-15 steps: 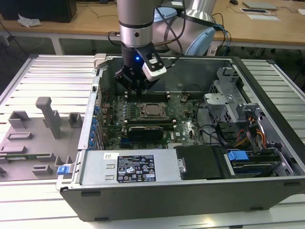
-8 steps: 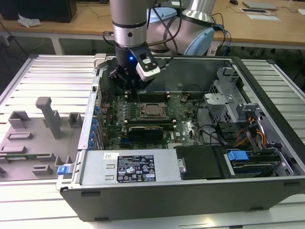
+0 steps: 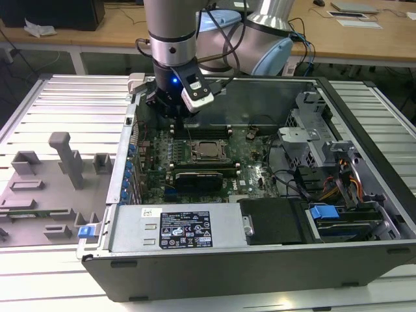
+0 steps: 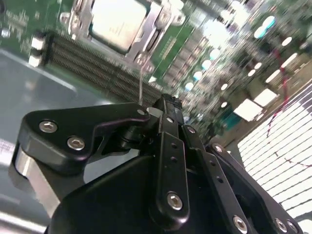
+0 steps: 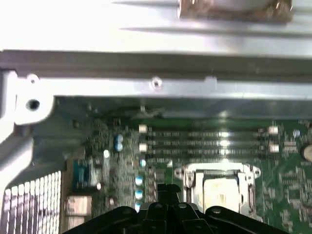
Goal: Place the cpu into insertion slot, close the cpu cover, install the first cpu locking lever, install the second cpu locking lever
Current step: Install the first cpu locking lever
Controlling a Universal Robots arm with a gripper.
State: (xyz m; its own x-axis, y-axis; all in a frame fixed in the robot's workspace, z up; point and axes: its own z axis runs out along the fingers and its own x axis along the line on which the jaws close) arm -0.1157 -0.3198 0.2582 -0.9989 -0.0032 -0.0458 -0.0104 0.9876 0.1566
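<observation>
The cpu point(image 3: 207, 150), a pale silver square, lies flat in the insertion slot point(image 3: 194, 158) on the green board inside the open computer case. In both wrist views the cpu point(image 4: 117, 22) point(image 5: 222, 192) sits framed by the metal cpu cover point(image 4: 153, 31) point(image 5: 187, 181), which lies down around it. A thin metal lever rod point(image 4: 141, 78) stands up from the socket's corner toward the fingertips. My gripper point(image 3: 174, 112) hangs above the board, behind the socket and toward the exterior view's left. Its black fingers point(image 4: 168, 103) are shut together with nothing between them.
Long memory slots point(image 3: 201, 132) run just behind the socket. A boxed power supply point(image 3: 175, 227) fills the case front, and a drive cage with cables point(image 3: 312, 130) stands at the exterior view's right. A grey fixture tray point(image 3: 52, 175) lies outside the case on the left.
</observation>
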